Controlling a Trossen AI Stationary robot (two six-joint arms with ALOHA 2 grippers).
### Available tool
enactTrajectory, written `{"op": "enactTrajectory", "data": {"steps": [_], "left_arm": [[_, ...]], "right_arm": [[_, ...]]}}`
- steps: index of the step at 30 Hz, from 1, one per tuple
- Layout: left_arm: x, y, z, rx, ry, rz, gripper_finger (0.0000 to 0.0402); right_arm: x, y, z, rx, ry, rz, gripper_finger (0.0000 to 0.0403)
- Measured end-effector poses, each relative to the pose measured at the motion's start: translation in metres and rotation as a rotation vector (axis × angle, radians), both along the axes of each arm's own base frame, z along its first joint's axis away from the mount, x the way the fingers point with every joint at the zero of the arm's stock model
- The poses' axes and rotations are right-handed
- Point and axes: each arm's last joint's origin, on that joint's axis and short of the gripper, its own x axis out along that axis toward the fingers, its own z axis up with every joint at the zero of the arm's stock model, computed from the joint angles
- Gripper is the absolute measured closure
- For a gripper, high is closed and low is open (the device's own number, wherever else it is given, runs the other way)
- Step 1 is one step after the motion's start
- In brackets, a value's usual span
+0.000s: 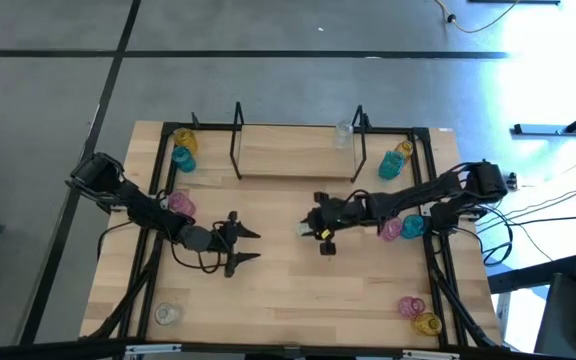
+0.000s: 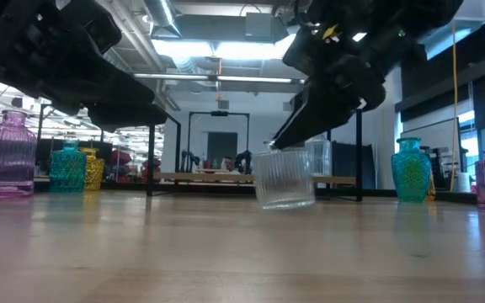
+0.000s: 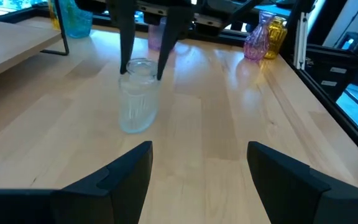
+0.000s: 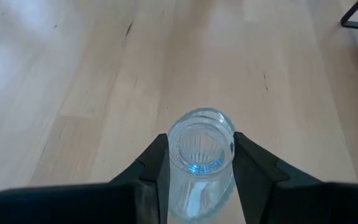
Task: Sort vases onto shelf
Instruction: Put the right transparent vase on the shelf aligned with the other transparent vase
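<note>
The right end effector [image 4: 196, 163] pinches the clear vase [image 4: 199, 155] by its neck, held tilted above the tabletop [image 4: 73, 74].

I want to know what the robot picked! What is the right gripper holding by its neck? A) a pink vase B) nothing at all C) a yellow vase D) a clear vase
D: the right gripper has its fingers on either side of the neck of the clear vase, whose see-through ribbed glass shows in the right wrist view and the left wrist view.
</note>
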Motion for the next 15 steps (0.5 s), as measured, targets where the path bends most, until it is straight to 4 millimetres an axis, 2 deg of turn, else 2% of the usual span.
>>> {"op": "enactTrajectory", "data": {"steps": [7,12,15], "left_arm": [[0.000,0.000,0.000,-0.005,0.002,-0.016,0.0145],[0.001,0.001,0.000,-0.003,0.002,-0.013,0.0145],[0.006,0.007,0.002,-0.001,0.008,0.015,0.0145]], "right_arm": [[0.000,-0.001,-0.002,0.029,0.011,-0.029,0.0271],[0.000,-0.001,-0.002,0.030,0.016,-0.030,0.0216],[-0.005,-0.001,0.009,0.026,0.020,-0.027,0.0188]]}}
